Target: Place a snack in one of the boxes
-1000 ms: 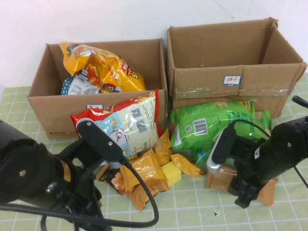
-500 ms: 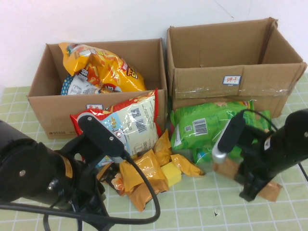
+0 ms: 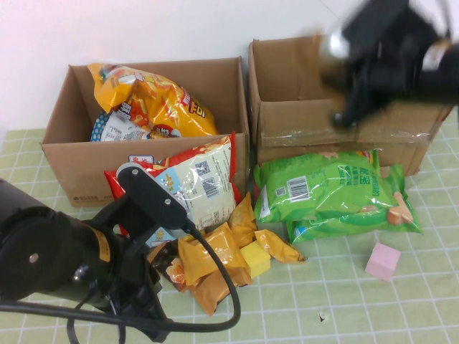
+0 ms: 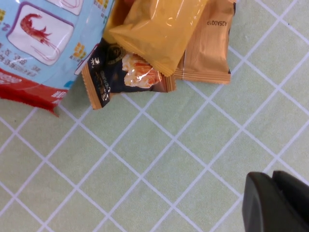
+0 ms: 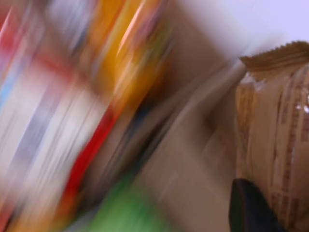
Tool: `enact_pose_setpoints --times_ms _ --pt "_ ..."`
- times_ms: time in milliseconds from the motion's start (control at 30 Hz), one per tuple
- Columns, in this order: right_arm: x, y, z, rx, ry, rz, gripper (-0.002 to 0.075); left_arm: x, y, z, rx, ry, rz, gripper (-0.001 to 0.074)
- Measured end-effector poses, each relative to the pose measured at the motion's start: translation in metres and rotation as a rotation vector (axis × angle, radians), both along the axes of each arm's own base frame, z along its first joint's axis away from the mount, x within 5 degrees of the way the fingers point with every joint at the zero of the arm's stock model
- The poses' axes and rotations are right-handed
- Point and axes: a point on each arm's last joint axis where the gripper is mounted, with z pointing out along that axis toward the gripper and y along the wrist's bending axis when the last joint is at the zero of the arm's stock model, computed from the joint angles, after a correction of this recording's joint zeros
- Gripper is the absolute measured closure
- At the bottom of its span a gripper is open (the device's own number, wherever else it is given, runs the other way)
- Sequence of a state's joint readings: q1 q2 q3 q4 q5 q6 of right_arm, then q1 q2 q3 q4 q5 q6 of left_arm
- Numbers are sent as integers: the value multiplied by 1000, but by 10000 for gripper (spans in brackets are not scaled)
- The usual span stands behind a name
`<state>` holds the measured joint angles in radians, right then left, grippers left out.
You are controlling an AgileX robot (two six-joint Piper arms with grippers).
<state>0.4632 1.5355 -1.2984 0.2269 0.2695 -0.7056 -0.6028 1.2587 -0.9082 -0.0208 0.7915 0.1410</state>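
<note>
The right gripper (image 3: 344, 115) hangs over the right-hand brown cardboard box (image 3: 344, 125) at the table's far edge, clamping a crinkly tan foil snack packet (image 5: 275, 145); only the drop remains, I'd say. The left gripper (image 4: 277, 203), fingers together, idles near the front-left corner.

Bulky black arms (image 3: 50, 265), apparently black-cabled.

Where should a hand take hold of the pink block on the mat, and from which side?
Probably from straight above, closing on two opposite flat faces of the pink block. It lies alone on the mat, apart from the green bags. The right hand is over the right box, holding a brown snack; the left hand hovers low.
</note>
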Motion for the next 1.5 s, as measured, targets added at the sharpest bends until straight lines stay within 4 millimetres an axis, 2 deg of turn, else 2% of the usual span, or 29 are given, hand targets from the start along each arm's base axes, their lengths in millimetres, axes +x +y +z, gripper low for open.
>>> enact_pose_setpoints --times_ms 67,133,233,400,500,600,767,867,967,1067,1167,1267,1400,1500 --pt "11 2 20 142 -154 -62 581 0 0 0 -3 -3 2 735" --pt "24 1 31 267 -305 -142 581 1 -1 1 -17 -11 14 735" --pt "45 1 24 390 -433 -255 581 3 -2 2 -39 -31 27 736" --pt "84 13 -17 534 -287 -376 568 5 -3 3 -58 -51 34 736" --pt "104 22 -32 637 -164 -436 501 5 -3 3 -62 -50 43 736" --pt "121 27 -33 720 -53 -444 413 5 -3 3 -64 -49 47 736" --pt "134 20 -17 794 77 -390 382 6 -4 4 -76 -61 62 736" --pt "131 13 -7 788 150 -333 397 7 -1 10 -85 -105 80 736" --pt "120 5 4 729 239 -241 489 4 8 24 -84 -197 115 736" --pt "103 -4 17 548 242 -144 636 -1 25 44 -50 -345 169 736" --pt "84 -14 30 336 227 -107 694 -9 44 66 -35 -500 251 736" --pt "69 -31 44 212 218 -207 711 -24 64 90 -99 -627 366 736" --pt "48 -53 69 257 239 -417 717 -48 84 110 -190 -712 432 736" --pt "29 -64 82 318 239 -505 717 -63 95 115 -238 -712 469 736"
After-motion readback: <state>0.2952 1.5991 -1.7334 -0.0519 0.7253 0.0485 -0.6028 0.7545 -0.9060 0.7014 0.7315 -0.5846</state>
